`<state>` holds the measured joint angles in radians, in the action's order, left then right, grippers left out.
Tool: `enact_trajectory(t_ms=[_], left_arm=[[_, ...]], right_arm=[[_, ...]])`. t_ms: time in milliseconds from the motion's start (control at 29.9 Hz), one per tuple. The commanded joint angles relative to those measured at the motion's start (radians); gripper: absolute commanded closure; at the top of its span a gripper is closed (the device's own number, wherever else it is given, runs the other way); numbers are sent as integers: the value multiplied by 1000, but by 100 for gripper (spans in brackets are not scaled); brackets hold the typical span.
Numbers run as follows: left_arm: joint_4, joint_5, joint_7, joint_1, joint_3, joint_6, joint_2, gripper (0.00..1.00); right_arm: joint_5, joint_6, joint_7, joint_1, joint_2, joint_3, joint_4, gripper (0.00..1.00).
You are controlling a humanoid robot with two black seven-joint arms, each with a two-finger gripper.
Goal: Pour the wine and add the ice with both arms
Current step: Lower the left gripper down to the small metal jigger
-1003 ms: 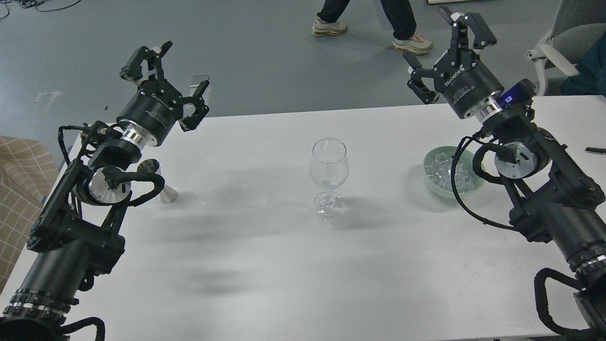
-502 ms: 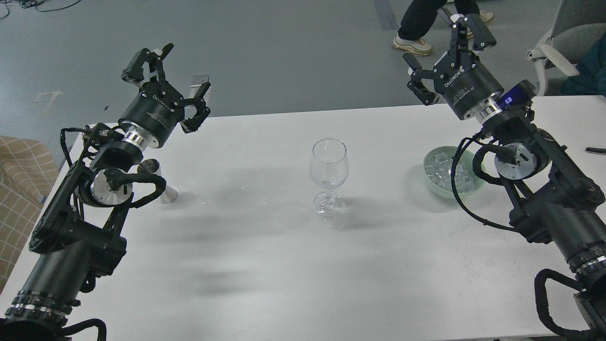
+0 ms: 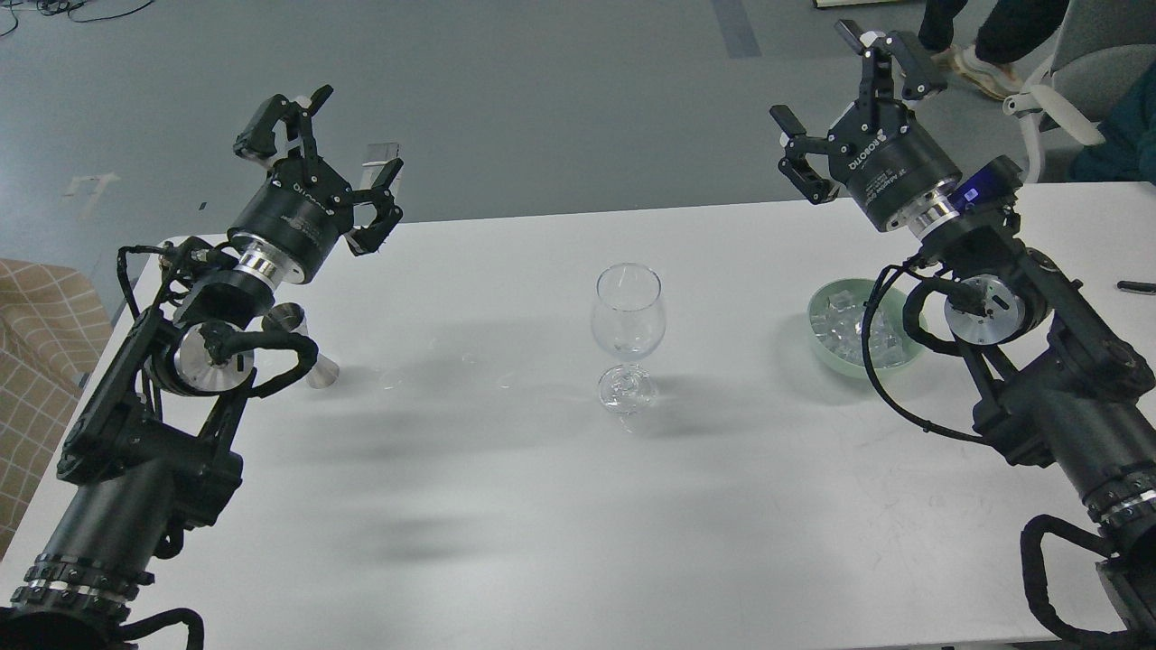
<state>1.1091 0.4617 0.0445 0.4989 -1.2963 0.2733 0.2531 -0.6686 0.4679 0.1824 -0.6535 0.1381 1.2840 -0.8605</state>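
Observation:
A clear stemmed wine glass stands upright at the middle of the white table. I see no wine in it. A pale green bowl at the right holds a heap of clear ice cubes, partly hidden by my right arm's cable. A small metal jigger stands at the left, half hidden behind my left arm. My left gripper is open and empty, raised above the table's far left edge. My right gripper is open and empty, raised beyond the far edge, above and behind the bowl.
A person's feet are on the grey floor beyond the table at the top right, next to a grey chair. A dark pen-like object lies at the table's right edge. A checked cushion is at the left.
Both grippers have stayed almost still, staying open. The person behind the table has walked from the middle to the right.

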Motion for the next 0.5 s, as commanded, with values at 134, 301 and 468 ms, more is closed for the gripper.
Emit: enact_trajectory(t_ms=[134, 301, 468], left_arm=[[3, -3, 15, -5, -1, -3, 2, 3], [116, -104, 122, -54, -60, -55, 38, 4], [247, -141, 204, -141, -164, -81, 64, 5]], right_arm=[[0, 2, -29, 0, 3, 1, 0, 0], [0, 2, -31, 2, 15, 1, 0, 0], [0, 2, -31, -2, 18, 0, 0, 0]])
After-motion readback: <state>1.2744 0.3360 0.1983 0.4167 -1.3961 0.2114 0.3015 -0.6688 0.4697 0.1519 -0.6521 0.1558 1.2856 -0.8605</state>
